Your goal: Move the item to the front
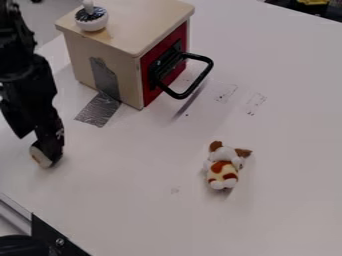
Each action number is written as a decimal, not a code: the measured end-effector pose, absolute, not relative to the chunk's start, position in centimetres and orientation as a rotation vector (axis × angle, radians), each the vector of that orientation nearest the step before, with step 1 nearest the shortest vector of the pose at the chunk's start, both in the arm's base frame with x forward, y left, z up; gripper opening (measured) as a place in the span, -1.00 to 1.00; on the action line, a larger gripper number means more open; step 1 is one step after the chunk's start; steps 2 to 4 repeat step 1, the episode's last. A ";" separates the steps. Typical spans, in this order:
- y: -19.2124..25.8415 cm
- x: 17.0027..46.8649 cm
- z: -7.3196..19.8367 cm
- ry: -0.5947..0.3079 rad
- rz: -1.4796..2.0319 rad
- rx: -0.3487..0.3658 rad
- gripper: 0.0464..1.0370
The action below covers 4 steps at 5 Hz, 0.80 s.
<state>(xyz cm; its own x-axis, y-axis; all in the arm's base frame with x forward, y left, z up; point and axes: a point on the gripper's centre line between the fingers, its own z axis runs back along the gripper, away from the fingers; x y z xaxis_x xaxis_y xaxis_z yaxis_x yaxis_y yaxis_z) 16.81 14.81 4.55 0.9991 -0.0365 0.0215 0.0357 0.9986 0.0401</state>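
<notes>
So going left to right, the black two-finger gripper [48,158] hangs low over the table, and the toy is well apart from it, off to its right and a bit nearer the camera. That toy is a small white plush animal with brown ears and orange-brown patches [223,169], ears end away from the camera. Pretty sure it's the "item", so I'd call this the approach step, with the pick not made yet. I honestly can't tell how far open the gripper is or whether it's got hold of anything; there's a pale rounded bit at its tip that could just be part of it.

Next move, imo: go across to the right, get above the toy, straddle the body and not an ear, close, then shift it forward. Which edge counts as "front" isn't obvious to me. Plush should squash easily, so a sloppy grip might still work.

Other stuff: a black metal bracket [50,234] is nearer the camera than the gripper. Beyond the gripper and to its right, silver-grey tape [99,110] runs from the table up a pale wooden box with a red front [107,55], which has a white round knob [91,19] on top. Its black bar handle [202,75] juts rightward, so a wide swing on the far side could snag it.
</notes>
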 end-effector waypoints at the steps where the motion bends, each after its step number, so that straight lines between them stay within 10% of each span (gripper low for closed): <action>1: 14.6 17.2 7.6 -0.057 -0.027 0.049 0.93; 4: 14.6 17.2 7.6 -0.057 -0.027 0.049 0.93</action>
